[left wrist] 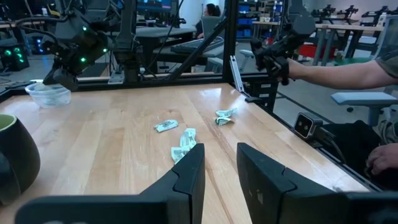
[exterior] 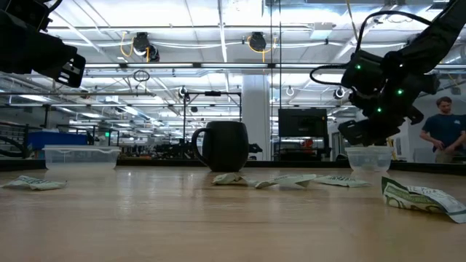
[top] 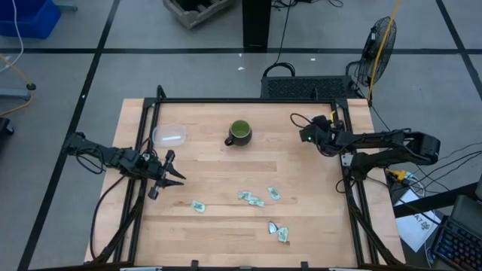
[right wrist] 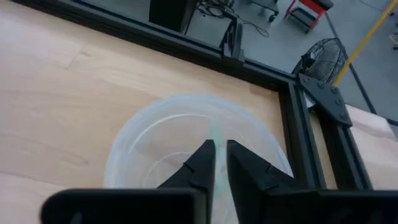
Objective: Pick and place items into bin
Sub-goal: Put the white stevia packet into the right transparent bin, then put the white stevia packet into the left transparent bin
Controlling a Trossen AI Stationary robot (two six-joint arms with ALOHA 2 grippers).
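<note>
Several small crinkled pale green and white packets (top: 256, 201) lie flat on the wooden table's near middle, also seen in the low view (exterior: 291, 180) and the left wrist view (left wrist: 182, 147). My left gripper (top: 174, 171) (left wrist: 217, 152) is open and hovers over the table's left side, pointing at the packets and touching nothing. My right gripper (top: 307, 135) (right wrist: 221, 146) hangs over a clear plastic bowl (right wrist: 186, 137) (exterior: 368, 157) at the far right. It is nearly shut, with a thin pale green sliver between its tips. My right gripper pinches a thin pale green packet (right wrist: 215, 135) between its two fingers, coming from above and pointing down into the clear bowl. Only a narrow strip shows past the fingertips; the fingers hide the rest. The packet is lifted clear of the table.
A dark green mug (top: 239, 134) (exterior: 222, 145) stands at the far middle. A second clear container (top: 169, 135) (exterior: 80, 156) sits at the far left. Black frame rails edge the table (top: 226, 162). A person's forearm (left wrist: 348, 71) shows beyond the table in the left wrist view.
</note>
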